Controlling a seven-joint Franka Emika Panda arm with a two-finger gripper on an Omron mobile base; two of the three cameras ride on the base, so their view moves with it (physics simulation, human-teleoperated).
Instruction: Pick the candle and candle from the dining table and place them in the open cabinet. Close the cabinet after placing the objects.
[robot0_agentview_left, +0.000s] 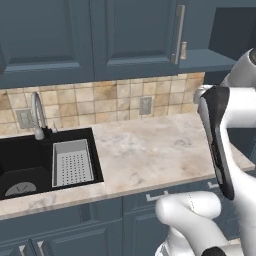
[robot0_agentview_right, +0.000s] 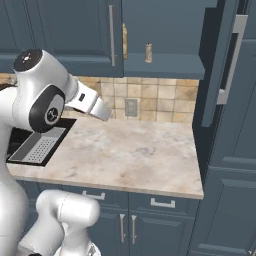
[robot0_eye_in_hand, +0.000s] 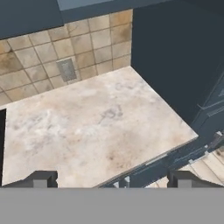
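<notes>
The end effector (robot0_eye_in_hand: 112, 178) hovers over the marble tabletop (robot0_eye_in_hand: 92, 127), fingers spread wide and empty. The left base view shows the black sink (robot0_agentview_left: 30, 165). The right base view shows the grey-beige candle (robot0_agentview_right: 148, 53) on the open cabinet's (robot0_agentview_right: 165, 65) shelf

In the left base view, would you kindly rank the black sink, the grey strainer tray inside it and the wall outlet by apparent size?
1. Black sink, largest.
2. Strainer tray.
3. Wall outlet, smallest; it sits farther back, but the gap is clear.
</notes>
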